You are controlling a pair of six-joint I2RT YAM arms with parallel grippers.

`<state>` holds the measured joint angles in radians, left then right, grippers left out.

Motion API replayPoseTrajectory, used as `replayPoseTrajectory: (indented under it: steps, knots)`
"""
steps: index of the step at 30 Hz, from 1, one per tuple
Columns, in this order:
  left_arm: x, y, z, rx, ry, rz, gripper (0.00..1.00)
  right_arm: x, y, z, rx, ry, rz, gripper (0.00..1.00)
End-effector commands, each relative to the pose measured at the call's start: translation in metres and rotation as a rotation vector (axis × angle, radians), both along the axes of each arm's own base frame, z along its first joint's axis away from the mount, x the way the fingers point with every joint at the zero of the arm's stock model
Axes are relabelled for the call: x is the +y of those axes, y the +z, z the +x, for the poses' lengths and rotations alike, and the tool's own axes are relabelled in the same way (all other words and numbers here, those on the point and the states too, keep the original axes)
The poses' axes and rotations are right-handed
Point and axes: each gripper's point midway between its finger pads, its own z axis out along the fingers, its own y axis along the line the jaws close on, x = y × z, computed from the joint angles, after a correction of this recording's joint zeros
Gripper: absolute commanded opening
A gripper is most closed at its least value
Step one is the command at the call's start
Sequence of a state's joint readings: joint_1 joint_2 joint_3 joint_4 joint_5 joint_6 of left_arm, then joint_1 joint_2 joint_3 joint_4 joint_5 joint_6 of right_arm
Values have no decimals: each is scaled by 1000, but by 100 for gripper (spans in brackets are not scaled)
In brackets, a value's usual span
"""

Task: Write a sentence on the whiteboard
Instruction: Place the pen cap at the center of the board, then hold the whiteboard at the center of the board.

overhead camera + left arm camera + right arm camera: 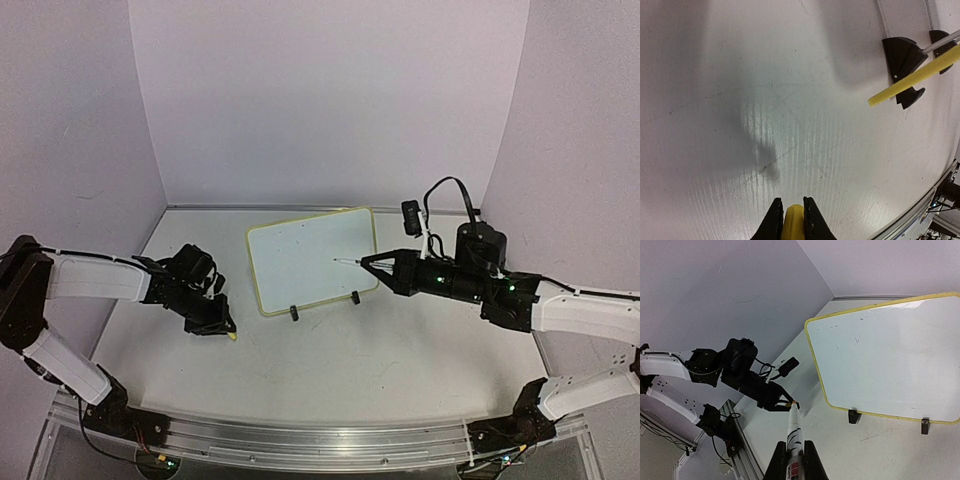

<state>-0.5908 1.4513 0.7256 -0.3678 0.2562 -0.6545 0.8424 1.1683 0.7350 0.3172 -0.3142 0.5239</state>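
Note:
The whiteboard [305, 262] stands tilted on two black feet at the table's middle, with a pale yellow rim. Its face [890, 352] shows only a few faint short marks; I see no readable sentence. My right gripper [374, 263] is shut on a white marker [794, 432]. It holds the marker level in front of the board's right part, tip [338, 261] apart from the face. My left gripper [222, 326] is low over the table, left of the board, shut on a yellow cap [792, 220].
The board's yellow rim [912, 79] and a black foot [901, 54] show at the top right of the left wrist view. Pale walls enclose the table on three sides. A metal rail [320, 445] runs along the near edge.

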Motion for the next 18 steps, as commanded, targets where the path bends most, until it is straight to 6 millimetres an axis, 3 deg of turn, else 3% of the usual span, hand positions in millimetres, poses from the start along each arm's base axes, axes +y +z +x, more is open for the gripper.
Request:
replayPoseTrajectory:
  steps: [1, 11, 18]
  knots:
    - [-11, 5, 15, -25, -9, 1, 19, 3, 22, 4, -53, -33, 25, 0]
    - [-8, 4, 15, -32, -10, 21, 64, 0, 16, 5, -48, -57, 3, 0]
    - [-7, 9, 14, -50, -16, 12, 81, 2, 13, 5, -41, -52, -1, 0]
